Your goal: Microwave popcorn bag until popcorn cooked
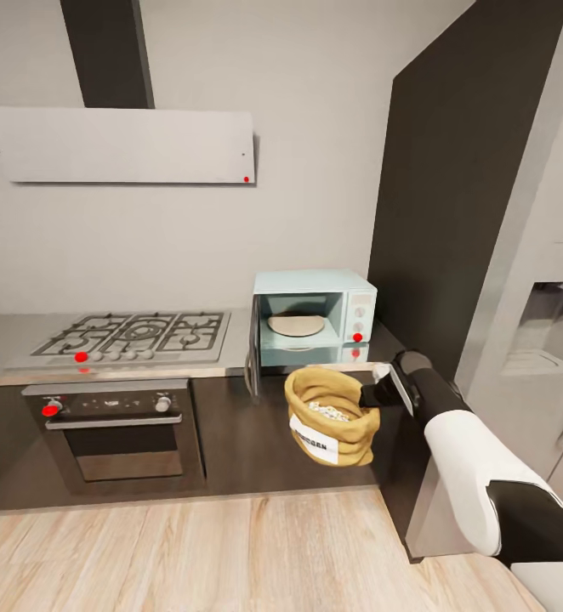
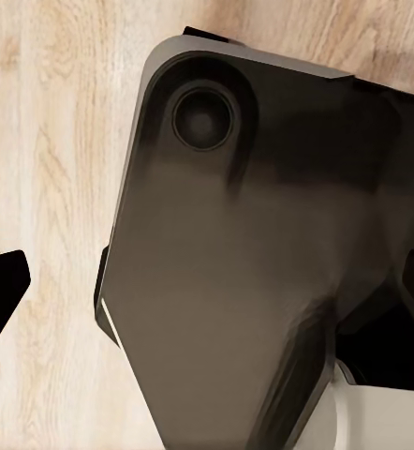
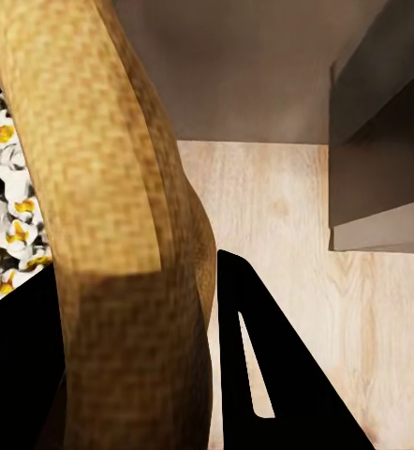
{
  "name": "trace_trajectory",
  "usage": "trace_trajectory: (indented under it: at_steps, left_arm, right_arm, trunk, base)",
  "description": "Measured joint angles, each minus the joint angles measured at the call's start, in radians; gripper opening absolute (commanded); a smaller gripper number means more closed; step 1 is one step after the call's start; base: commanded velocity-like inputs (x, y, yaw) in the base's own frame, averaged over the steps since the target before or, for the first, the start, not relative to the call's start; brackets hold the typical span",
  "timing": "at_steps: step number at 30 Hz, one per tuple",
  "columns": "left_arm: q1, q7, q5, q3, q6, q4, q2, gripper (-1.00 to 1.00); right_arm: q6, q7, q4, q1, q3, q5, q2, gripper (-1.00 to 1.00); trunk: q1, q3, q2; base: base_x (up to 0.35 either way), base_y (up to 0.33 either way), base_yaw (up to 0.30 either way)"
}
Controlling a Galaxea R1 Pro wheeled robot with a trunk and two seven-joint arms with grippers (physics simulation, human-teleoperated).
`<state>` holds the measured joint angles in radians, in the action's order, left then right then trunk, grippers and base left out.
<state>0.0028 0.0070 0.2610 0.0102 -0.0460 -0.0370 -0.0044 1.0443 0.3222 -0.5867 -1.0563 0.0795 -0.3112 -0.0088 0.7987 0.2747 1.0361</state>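
Right gripper closed on the rolled rim of the popcorn bag, one dark finger outside the cloth wall, the other inside; jaws narrowed to the thickness of the rim. Bag held in the air in front of the dark cabinet fronts, below the countertop edge and just below and slightly right of the open microwave; clear of the wood floor. Bag roughly upright, long axis near vertical with a slight tilt, mouth facing up and a little toward the head camera, white label on the lower front face. Popcorn visible inside the mouth as whitish-cream pieces; in the right wrist view, pieces with yellow centres seen beside the tan rim. Microwave on the countertop against the wall, door swung open to its left side, round turntable plate bare inside, white panel with knobs at its right. Steel gas hob to the left of the microwave, black oven beneath it, flat white hood above. Left gripper state: cannot tell; left wrist view taken up by a dark robot body part over the floor, with a dark finger tip at the left and right frame edges.
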Motion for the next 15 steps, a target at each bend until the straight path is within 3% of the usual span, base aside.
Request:
trace_trajectory:
  at_steps: [3,9,15]
  left_arm:
    - [0.000,0.000,-0.001,0.000,0.000,0.000,0.000,1.00]
    - [0.000,0.001,-0.001,0.001,0.000,0.000,0.000,1.00]
    - [0.000,0.001,-0.001,0.000,0.000,0.000,0.000,1.00]
  right_arm:
    - [-0.001,-0.004,-0.004,0.000,0.003,-0.009,-0.013,-1.00]
    - [0.000,-0.014,-0.040,-0.001,0.005,-0.008,-0.013,-1.00]
    - [0.000,-0.031,0.034,-0.102,0.004,-0.008,-0.012,-1.00]
  trunk:
    - [0.000,0.000,0.000]
    - [0.000,0.000,0.000]
    - [0.000,0.000,0.000]
  base:
    - [0.000,0.000,0.000]
    - [0.000,0.000,0.000]
    - [0.000,0.000,0.000]
